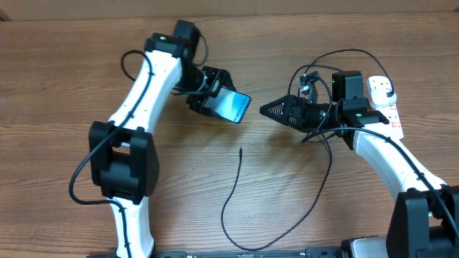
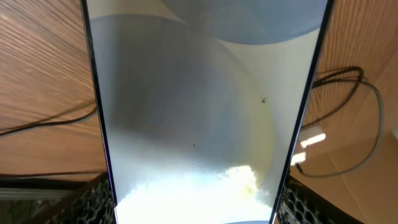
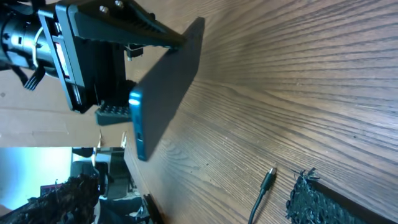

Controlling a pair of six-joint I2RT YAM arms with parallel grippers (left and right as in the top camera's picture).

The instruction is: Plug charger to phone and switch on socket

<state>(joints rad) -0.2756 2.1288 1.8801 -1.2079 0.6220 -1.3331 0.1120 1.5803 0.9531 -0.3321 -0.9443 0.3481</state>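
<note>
My left gripper (image 1: 212, 92) is shut on the phone (image 1: 234, 107) and holds it tilted above the table, its blue screen facing up. In the left wrist view the phone (image 2: 199, 112) fills the frame between the jaws (image 2: 196, 208). My right gripper (image 1: 275, 110) points left at the phone, a short gap away, open and empty. In the right wrist view the phone (image 3: 168, 93) shows edge-on. The charger cable's tip (image 3: 268, 180) lies on the wood nearer to me than the phone. The charger cable (image 1: 231, 192) loops across the table's front. The socket (image 1: 385, 100) lies at the far right.
The charger cable curves from its tip (image 1: 240, 150) down to the front edge and back up past the right arm toward the socket. A black wire (image 2: 348, 124) lies on the wood to the right of the phone.
</note>
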